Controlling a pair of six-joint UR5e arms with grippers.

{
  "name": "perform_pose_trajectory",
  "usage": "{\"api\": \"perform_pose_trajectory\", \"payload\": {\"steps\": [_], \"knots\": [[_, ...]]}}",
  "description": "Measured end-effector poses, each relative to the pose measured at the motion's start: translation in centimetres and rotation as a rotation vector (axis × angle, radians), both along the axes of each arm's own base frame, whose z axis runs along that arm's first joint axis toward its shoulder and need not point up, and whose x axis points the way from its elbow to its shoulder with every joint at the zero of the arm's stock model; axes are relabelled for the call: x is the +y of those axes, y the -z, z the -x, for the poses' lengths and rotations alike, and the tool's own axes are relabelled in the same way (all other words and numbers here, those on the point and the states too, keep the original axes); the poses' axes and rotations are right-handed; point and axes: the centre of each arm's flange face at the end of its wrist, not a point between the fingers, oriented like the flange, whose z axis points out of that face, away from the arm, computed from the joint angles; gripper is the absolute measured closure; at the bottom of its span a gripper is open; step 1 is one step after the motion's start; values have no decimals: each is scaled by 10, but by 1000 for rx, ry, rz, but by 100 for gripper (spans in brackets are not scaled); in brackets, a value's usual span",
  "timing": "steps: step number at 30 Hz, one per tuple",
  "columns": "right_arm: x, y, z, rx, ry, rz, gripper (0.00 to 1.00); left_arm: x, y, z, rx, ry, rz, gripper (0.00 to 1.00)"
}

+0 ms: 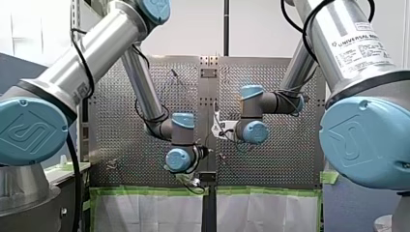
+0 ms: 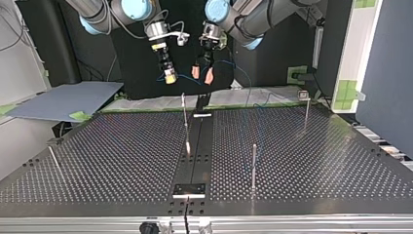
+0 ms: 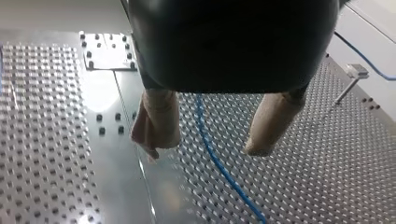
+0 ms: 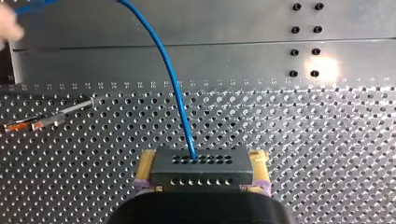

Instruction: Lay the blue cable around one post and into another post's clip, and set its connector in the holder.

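My right gripper (image 4: 201,173) is shut on a dark grey connector block (image 4: 201,165), with yellow pads on both its sides. The blue cable (image 4: 171,79) rises out of the block and curves away over the perforated table. In the top view my right gripper (image 2: 168,74) hangs high at the back, left of my left gripper (image 2: 203,74). In the left wrist view my left gripper (image 3: 204,150) stands open above the table, and its beige fingers (image 3: 156,123) straddle the blue cable (image 3: 219,163) lying below them, without touching it.
Thin upright posts stand on the table: one at the middle (image 2: 185,122), one nearer the front (image 2: 253,165), one with a clip top at the right back (image 2: 305,109), and a short one at the left (image 2: 53,157). A small plate (image 2: 190,189) sits at the front centre.
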Motion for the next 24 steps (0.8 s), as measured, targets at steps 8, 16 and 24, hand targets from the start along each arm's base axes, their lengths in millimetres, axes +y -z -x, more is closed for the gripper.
{"api": "perform_pose_trajectory", "payload": {"steps": [8, 16, 24], "knots": [[4, -1, -2, 2, -8, -1, 99, -8, 10, -10, 2, -5, 60, 0], [9, -2, -6, 1, -20, 1, 99, -6, 8, -18, 1, -34, 63, 0], [17, -2, -10, 4, -37, -3, 99, -2, 4, -35, -3, -73, 67, 0]]}}
